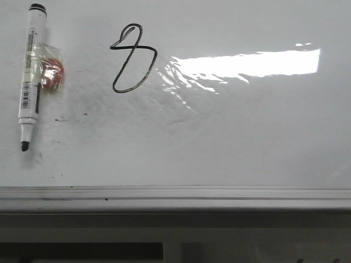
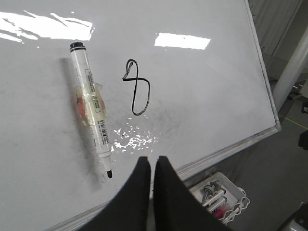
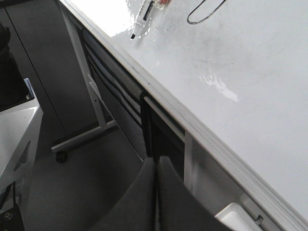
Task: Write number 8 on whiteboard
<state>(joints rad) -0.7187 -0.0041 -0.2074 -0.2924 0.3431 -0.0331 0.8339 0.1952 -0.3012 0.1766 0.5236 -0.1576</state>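
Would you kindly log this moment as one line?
thin black hand-drawn figure 8: drawn | uncapped white marker: lying on glossy whiteboard | left fingers: shut, empty | right fingers: shut, empty

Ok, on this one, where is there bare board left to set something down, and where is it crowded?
Free: the whiteboard right of the number 8, across the glare, and the strip between the drawing and the grey edge rail. Crowded: the left end, where the uncapped marker lies with a taped red piece, ink specks beside it. Both grippers hang off the board.
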